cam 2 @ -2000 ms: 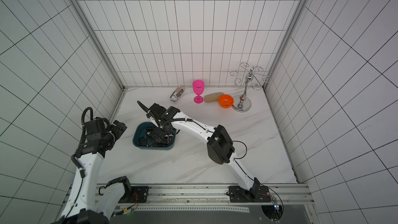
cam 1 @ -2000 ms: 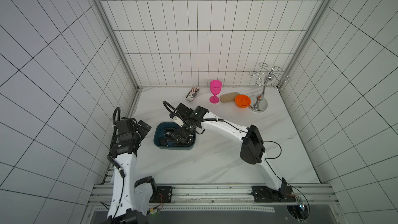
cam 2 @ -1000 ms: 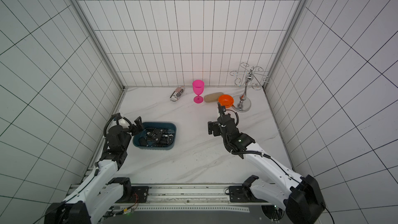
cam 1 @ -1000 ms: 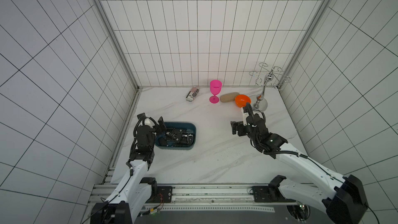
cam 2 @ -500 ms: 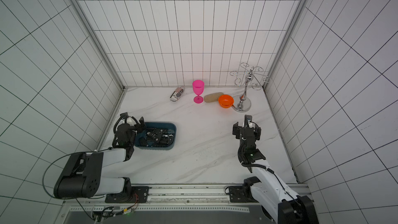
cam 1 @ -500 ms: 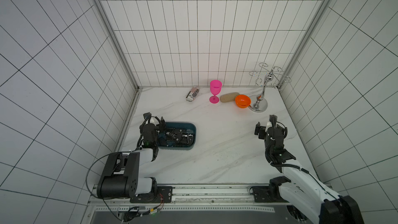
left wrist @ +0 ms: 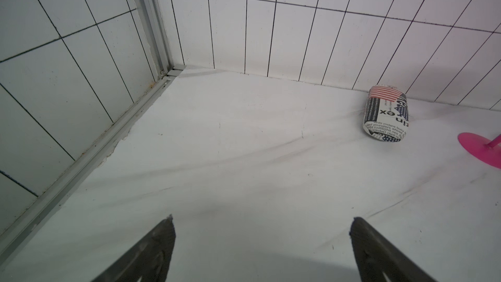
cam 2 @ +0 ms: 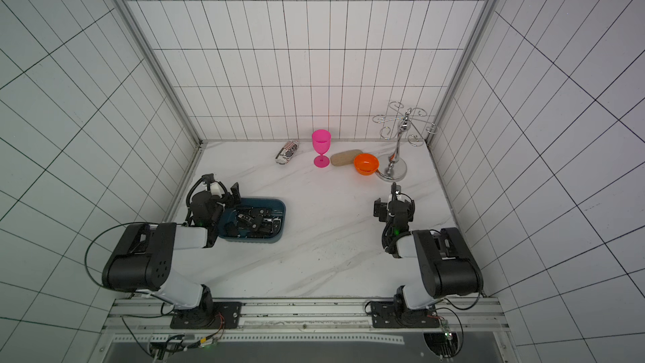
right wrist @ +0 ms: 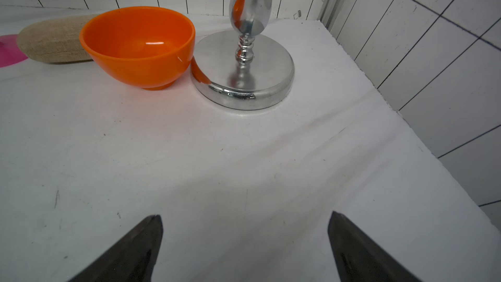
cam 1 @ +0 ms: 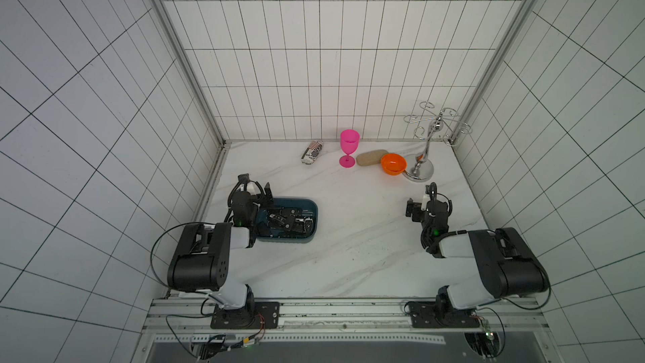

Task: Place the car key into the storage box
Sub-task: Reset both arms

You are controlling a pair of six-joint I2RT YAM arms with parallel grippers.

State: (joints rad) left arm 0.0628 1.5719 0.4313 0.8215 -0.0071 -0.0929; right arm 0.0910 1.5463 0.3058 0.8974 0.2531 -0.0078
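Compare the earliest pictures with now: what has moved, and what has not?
The right gripper drew back from the storage box to its own side; the left gripper settled beside the box. Both are open, empty. Box stayed put, car keys inside.

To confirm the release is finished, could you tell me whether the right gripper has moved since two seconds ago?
Yes. The right gripper has left the storage box and pulled back beside the chrome stand, open and empty.

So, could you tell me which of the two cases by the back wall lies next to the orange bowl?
The plain tan case; the newsprint case lies apart, beyond the pink goblet.
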